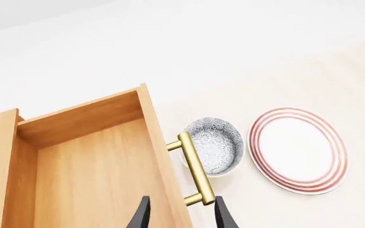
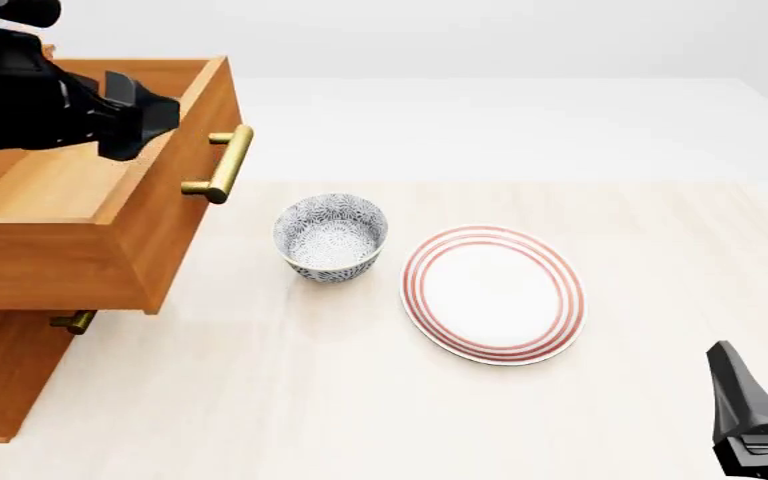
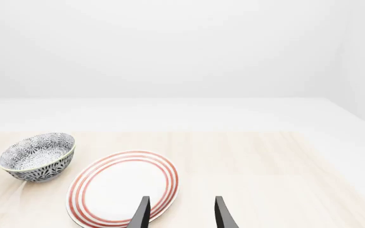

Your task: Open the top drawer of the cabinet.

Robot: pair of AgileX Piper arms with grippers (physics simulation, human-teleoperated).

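Top drawer pulled well out of cabinet, job looks abt done.
Left gripper fingers apart, off the brass handle, holding nothing; right gripper open too, idle.

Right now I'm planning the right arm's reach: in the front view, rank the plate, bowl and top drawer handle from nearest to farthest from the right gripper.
1. Plate, table centre, nearest the right gripper.
2. Bowl, left of the plate.
3. Top drawer handle, far left, raised.
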